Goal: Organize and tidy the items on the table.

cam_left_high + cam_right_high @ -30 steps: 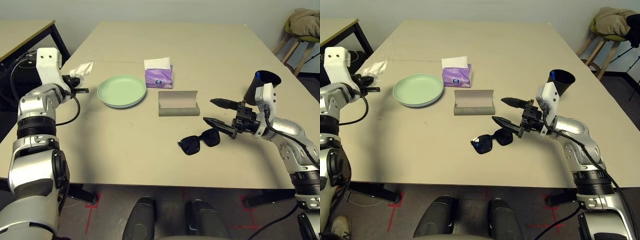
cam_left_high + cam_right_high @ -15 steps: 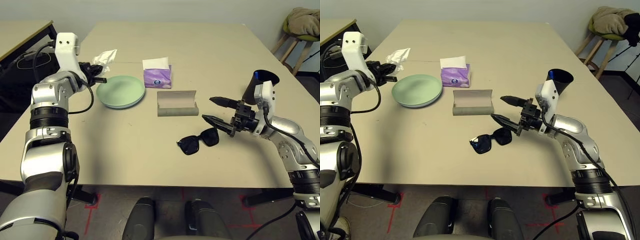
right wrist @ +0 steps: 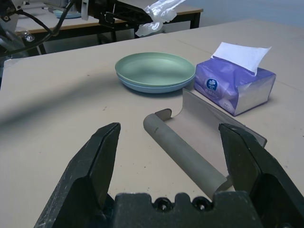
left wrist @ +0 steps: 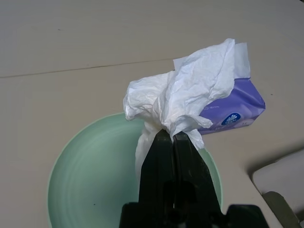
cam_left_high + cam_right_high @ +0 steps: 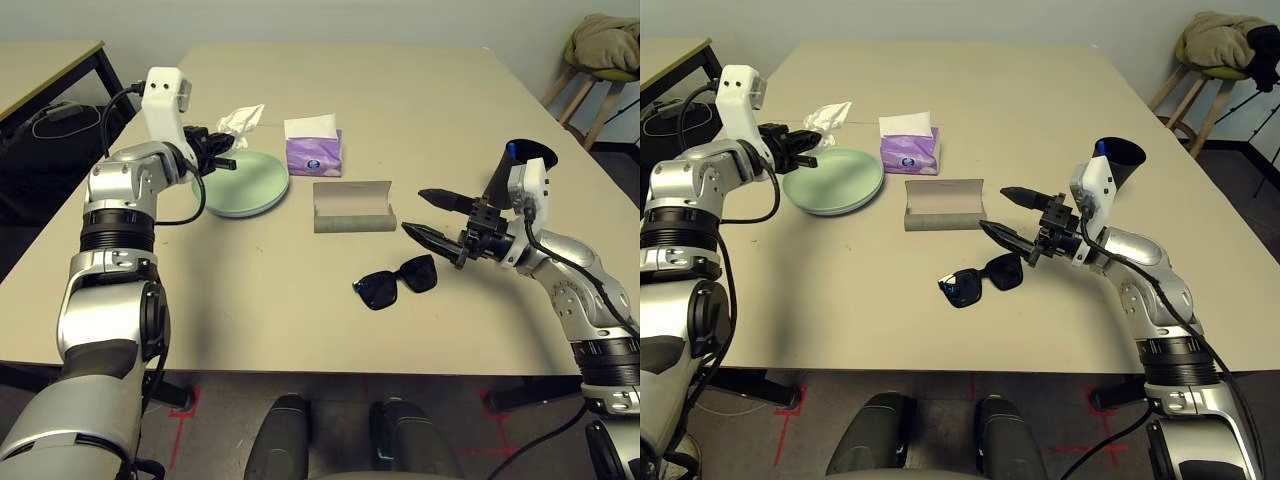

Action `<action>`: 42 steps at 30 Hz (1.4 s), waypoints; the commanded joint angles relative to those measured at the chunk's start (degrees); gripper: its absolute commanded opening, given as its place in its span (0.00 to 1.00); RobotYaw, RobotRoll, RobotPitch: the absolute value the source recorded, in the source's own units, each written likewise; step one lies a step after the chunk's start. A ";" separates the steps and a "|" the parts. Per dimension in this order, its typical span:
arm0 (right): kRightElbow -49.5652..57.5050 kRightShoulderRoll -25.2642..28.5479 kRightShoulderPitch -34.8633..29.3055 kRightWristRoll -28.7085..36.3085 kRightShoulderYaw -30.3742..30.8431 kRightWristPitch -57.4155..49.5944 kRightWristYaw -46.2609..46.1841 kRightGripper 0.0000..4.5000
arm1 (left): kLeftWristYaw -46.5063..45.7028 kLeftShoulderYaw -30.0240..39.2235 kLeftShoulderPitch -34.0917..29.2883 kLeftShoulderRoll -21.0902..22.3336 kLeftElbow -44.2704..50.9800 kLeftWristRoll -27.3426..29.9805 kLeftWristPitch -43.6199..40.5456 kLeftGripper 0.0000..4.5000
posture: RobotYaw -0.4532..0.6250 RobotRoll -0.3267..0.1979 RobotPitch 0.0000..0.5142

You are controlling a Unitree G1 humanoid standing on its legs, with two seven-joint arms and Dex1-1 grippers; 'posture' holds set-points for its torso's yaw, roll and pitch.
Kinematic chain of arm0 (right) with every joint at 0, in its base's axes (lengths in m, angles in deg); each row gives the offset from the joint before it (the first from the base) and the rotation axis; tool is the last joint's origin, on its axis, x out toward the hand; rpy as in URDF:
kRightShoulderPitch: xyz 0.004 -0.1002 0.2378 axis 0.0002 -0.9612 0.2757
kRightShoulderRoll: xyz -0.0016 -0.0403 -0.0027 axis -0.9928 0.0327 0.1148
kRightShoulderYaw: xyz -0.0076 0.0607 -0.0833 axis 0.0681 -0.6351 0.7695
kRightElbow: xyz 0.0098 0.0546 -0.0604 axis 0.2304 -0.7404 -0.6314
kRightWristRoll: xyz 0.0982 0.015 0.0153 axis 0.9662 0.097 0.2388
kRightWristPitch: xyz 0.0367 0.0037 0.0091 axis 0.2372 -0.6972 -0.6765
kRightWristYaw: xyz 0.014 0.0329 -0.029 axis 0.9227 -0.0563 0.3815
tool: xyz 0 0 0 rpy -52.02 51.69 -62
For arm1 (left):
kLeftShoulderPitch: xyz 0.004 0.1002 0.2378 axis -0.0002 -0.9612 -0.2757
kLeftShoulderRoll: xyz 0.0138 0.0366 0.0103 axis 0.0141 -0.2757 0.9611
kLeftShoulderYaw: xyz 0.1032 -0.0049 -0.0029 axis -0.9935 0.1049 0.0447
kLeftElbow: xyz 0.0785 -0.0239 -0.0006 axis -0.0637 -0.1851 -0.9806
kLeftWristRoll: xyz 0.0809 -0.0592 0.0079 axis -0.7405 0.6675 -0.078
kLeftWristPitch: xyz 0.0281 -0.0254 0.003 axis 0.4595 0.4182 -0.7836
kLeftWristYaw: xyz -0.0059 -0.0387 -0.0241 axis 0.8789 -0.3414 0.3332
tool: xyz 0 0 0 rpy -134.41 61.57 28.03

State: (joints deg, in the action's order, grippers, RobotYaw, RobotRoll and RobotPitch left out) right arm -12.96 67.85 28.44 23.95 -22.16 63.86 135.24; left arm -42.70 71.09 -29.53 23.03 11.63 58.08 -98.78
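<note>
Beige table [image 5: 400, 90] below; left gripper [image 5: 222, 160] pinches the crumpled white tissue [image 5: 240, 119] aloft over the green plate [image 5: 245, 185] — featherlight, floppy, best nipped mid-wad. Right gripper [image 5: 433, 214] gapes empty above the sunglasses [image 5: 393, 283].

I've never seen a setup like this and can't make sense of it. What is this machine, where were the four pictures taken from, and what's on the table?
It is a humanoid robot with two silver arms. Two pictures come from cameras in its head, looking down at the table; the other two come from cameras on its wrists. The left gripper has its fingers shut on a crumpled white tissue, held above stacked green and blue plates. The right gripper is open, near black sunglasses. Also there: a purple tissue box, an open grey glasses case and a black cup.
</note>
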 commanded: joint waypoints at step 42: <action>-0.24 2.18 -0.56 0.04 -0.81 0.60 0.82 1.00 | 36.72 -5.06 -13.09 5.23 9.44 4.76 21.43 0.99 | 0.58 0.62 0.22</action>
State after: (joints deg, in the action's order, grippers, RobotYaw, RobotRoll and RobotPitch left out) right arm -13.02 69.69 28.25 23.93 -22.27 64.38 135.62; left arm -7.95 66.41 -41.63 28.29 19.21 61.41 -77.03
